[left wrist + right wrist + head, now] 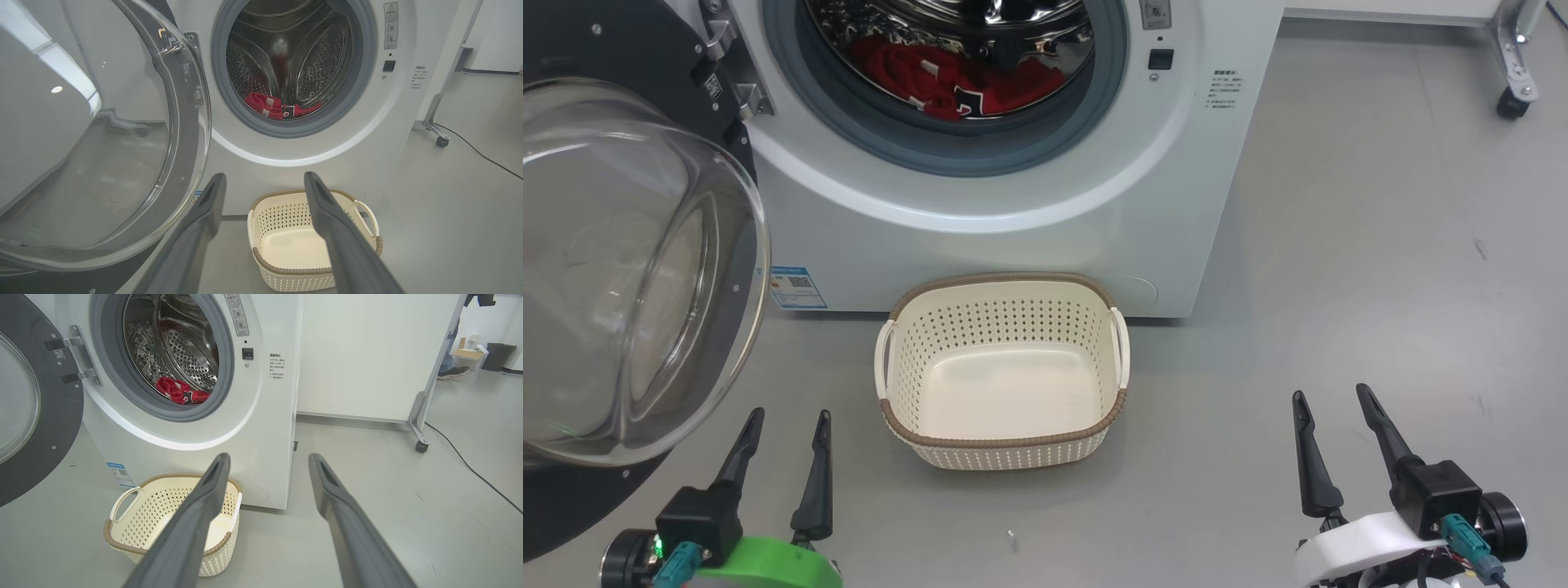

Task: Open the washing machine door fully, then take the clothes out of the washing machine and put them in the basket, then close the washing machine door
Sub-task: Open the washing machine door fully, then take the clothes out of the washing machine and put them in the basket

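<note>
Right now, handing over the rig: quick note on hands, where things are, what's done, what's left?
Hands: left hand open and empty by the washing machine door; right hand open and empty over the floor.
Things: door swung open to the left; clothes in the washing machine drum; basket empty, in front of it.
Done: door opened.
Left: clothes into basket, close door.

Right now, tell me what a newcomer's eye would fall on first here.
The washing machine door, its glass bowl bulging, stands wide open at the left. Red clothes lie low in the drum of the white washing machine. An empty cream basket sits on the floor before it.
</note>
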{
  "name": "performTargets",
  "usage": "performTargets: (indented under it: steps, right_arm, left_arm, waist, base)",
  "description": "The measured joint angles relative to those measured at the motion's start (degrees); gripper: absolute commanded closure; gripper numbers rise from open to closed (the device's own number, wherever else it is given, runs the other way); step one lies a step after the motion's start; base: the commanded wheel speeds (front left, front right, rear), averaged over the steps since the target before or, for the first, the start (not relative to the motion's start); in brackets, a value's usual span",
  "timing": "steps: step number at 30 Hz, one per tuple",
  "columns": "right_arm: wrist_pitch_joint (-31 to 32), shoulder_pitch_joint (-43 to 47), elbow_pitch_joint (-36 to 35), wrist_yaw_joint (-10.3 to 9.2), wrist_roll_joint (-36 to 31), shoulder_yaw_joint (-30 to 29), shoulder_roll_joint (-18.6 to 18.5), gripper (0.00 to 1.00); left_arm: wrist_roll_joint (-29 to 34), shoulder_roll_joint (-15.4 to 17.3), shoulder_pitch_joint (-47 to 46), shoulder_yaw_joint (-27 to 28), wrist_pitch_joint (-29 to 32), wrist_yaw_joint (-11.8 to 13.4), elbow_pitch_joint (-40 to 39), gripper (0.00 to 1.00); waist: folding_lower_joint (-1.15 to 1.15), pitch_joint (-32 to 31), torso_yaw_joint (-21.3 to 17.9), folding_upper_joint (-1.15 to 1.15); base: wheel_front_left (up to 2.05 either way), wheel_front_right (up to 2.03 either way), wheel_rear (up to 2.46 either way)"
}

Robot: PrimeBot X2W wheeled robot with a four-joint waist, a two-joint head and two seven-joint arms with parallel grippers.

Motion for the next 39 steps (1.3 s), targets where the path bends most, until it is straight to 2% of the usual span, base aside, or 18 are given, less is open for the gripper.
performTargets:
  steps: [9,39]
  right_arm:
    - [0.0,0.3,-0.4,-0.53,0.3,-0.3,0.0,0.00]
    - [0.0,1.3,-1.8,-1.14,0.5,-0.6,0.2,0.00]
  left_arm:
    - [0.0,-0.1,0.6,-1.2,1.3,0.0,-0.6,0.00]
    - [0.9,-0.1,1.1,-1.6,3.1,1.0,-3.7,0.00]
  waist:
    - [0.00,-1.1,-2.3,0.00]
    - [0.00,-1.1,-3.2,0.00]
  base:
    - [0.00,0.00,0.00]
    - [0.04,-0.04,0.00]
